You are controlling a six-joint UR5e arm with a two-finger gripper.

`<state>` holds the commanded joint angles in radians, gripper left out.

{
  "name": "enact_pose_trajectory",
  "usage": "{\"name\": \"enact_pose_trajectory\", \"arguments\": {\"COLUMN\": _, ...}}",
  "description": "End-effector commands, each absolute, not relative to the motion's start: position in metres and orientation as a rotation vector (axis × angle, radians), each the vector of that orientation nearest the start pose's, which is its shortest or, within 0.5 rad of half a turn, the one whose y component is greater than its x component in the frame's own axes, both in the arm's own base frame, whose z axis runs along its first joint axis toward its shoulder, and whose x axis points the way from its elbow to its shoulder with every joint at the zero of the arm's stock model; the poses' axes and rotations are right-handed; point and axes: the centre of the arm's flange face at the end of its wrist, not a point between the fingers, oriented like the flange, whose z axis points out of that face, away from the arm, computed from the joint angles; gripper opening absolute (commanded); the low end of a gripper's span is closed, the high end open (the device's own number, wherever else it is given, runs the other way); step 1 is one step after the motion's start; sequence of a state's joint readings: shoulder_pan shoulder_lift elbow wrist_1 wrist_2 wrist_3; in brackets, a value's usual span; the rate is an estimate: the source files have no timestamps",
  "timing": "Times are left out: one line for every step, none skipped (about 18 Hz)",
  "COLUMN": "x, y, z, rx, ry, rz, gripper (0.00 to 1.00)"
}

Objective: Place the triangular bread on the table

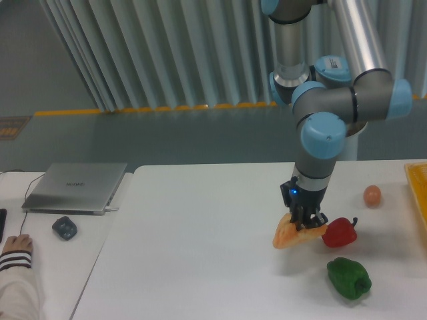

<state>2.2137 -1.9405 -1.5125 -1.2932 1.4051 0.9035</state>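
No legible writing — laptop (75, 187) logo blurred. Gripper (306, 220) clamps the bread (291, 234), wedge tilted at the table (200, 247); contact unclear. Red pepper (340, 231) just right — fingertips partly hidden.

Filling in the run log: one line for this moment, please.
hand: shut on bread | bread: tilted, low over table | beside: red pepper

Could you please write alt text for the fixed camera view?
A grey-and-blue robot arm's tool grips a golden-orange triangular bread wedge at the large white table, beside a red pepper, a green pepper and a small orange ball.
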Motion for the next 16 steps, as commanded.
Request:
{"name": "enact_pose_trajectory", "arguments": {"x": -0.254, "y": 0.589, "z": 0.339, "rx": -3.015, "ry": 0.391, "rz": -0.217, "gripper": 0.23}}
{"name": "enact_pose_trajectory", "arguments": {"x": -0.254, "y": 0.589, "z": 0.339, "rx": -3.015, "ry": 0.393, "rz": -0.216, "gripper": 0.26}}
{"name": "enact_pose_trajectory", "arguments": {"x": -0.254, "y": 0.589, "z": 0.339, "rx": -3.014, "ry": 0.394, "rz": -0.215, "gripper": 0.33}}
{"name": "enact_pose_trajectory", "arguments": {"x": -0.254, "y": 0.589, "z": 0.339, "rx": -3.013, "ry": 0.396, "rz": -0.215, "gripper": 0.44}}
{"name": "enact_pose_trajectory", "arguments": {"x": -0.255, "y": 0.589, "z": 0.340, "rx": -3.009, "ry": 0.396, "rz": -0.204, "gripper": 0.70}}
{"name": "enact_pose_trajectory", "arguments": {"x": -0.255, "y": 0.590, "z": 0.340, "rx": -3.003, "ry": 0.399, "rz": -0.198, "gripper": 0.99}}
{"name": "enact_pose_trajectory", "arguments": {"x": -0.256, "y": 0.590, "z": 0.340, "rx": -3.002, "ry": 0.397, "rz": -0.192, "gripper": 1.00}}
{"name": "enact_pose_trajectory", "arguments": {"x": -0.256, "y": 0.590, "z": 0.340, "rx": -3.002, "ry": 0.397, "rz": -0.189, "gripper": 1.00}}
{"name": "enact_pose_trajectory", "arguments": {"x": -0.257, "y": 0.590, "z": 0.340, "rx": -3.007, "ry": 0.398, "rz": -0.173, "gripper": 1.00}}
{"name": "enact_pose_trajectory", "arguments": {"x": -0.259, "y": 0.588, "z": 0.341, "rx": -3.021, "ry": 0.400, "rz": -0.150, "gripper": 1.00}}
{"name": "enact_pose_trajectory", "arguments": {"x": -0.261, "y": 0.587, "z": 0.343, "rx": -3.037, "ry": 0.405, "rz": -0.114, "gripper": 1.00}}
{"name": "enact_pose_trajectory", "arguments": {"x": -0.263, "y": 0.585, "z": 0.349, "rx": -3.053, "ry": 0.411, "rz": -0.068, "gripper": 1.00}}
{"name": "enact_pose_trajectory", "arguments": {"x": -0.266, "y": 0.582, "z": 0.356, "rx": -3.067, "ry": 0.448, "rz": -0.002, "gripper": 1.00}}
{"name": "enact_pose_trajectory", "arguments": {"x": -0.270, "y": 0.577, "z": 0.368, "rx": -3.061, "ry": 0.546, "rz": 0.085, "gripper": 1.00}}
{"name": "enact_pose_trajectory", "arguments": {"x": -0.274, "y": 0.574, "z": 0.373, "rx": -3.058, "ry": 0.670, "rz": 0.144, "gripper": 1.00}}
{"name": "enact_pose_trajectory", "arguments": {"x": -0.281, "y": 0.570, "z": 0.373, "rx": -3.058, "ry": 0.751, "rz": 0.166, "gripper": 1.00}}
